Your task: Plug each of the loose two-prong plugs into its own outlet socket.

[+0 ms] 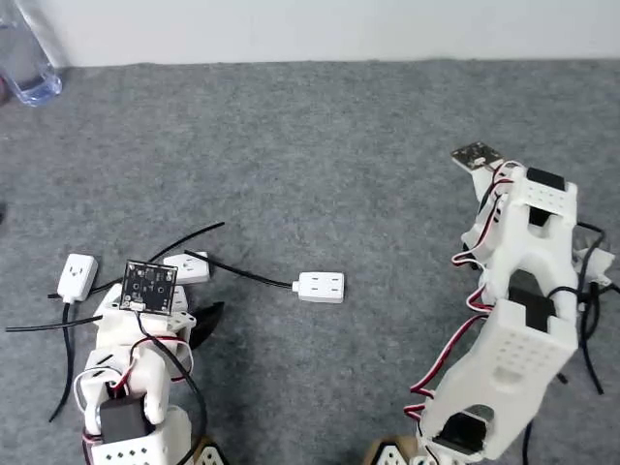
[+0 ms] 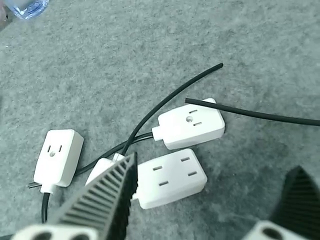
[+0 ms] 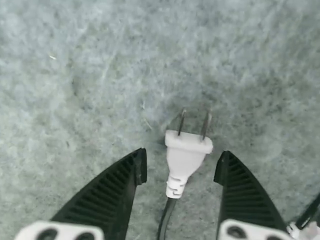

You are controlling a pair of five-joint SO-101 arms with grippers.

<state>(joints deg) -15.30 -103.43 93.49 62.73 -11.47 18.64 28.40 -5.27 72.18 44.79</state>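
Note:
A white two-prong plug point(image 3: 185, 151) lies flat on the grey carpet, prongs pointing away, its black cord running back under the wrist. My right gripper point(image 3: 182, 154) is open and straddles it, one finger on each side, not touching. My left gripper point(image 2: 215, 167) is open just above a cluster of white outlet sockets: a double-faced block point(image 2: 170, 178) between its fingers, another socket point(image 2: 191, 125) just beyond, and a third point(image 2: 56, 155) off to the side. In the high view a separate socket point(image 1: 320, 287) lies mid-table on a black cord.
Loose black cords point(image 2: 175, 95) cross over and around the socket cluster. A clear plastic bottle point(image 1: 24, 68) stands at the far left corner. A white wall point(image 1: 329, 29) borders the carpet at the back. Open carpet point(image 1: 320, 165) stretches between the two arms.

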